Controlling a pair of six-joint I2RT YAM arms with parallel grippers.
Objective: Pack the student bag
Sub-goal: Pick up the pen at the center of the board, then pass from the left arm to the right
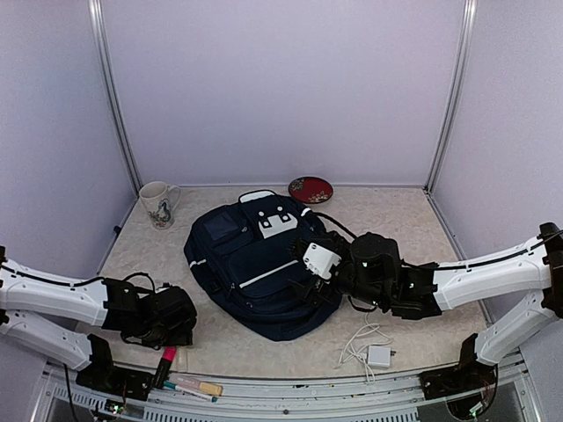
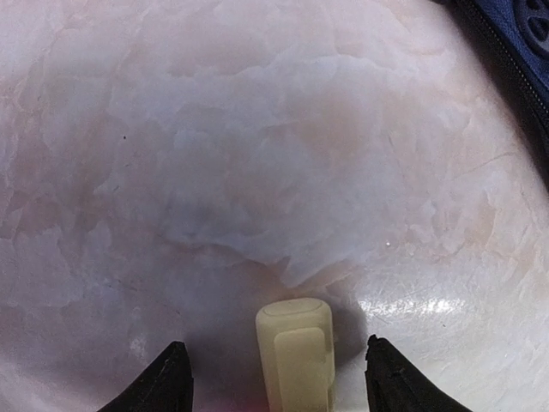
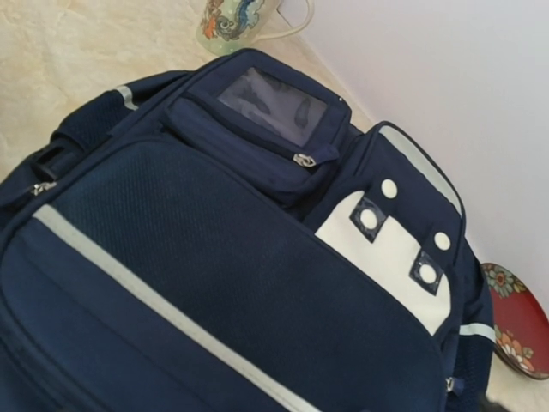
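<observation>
Near the front-left corner of the table (image 1: 413, 220), left gripper (image 2: 274, 342) straddles a pale marker cap (image 2: 294, 360), partly open, not touching.
Over the student bag (image 1: 242, 264), right gripper (image 1: 303, 271) hangs wide open.

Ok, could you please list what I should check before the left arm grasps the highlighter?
1. Is the highlighter cap centred between the left fingers: ok.
2. Are those fingers gripping it: not ok, there are gaps on both sides.
3. Is the table ahead of the cap free of obstacles: ok.
4. Does the backpack have a compartment open: not ok, none shows open.
5. Is the charger lying apart from the backpack: ok.
</observation>
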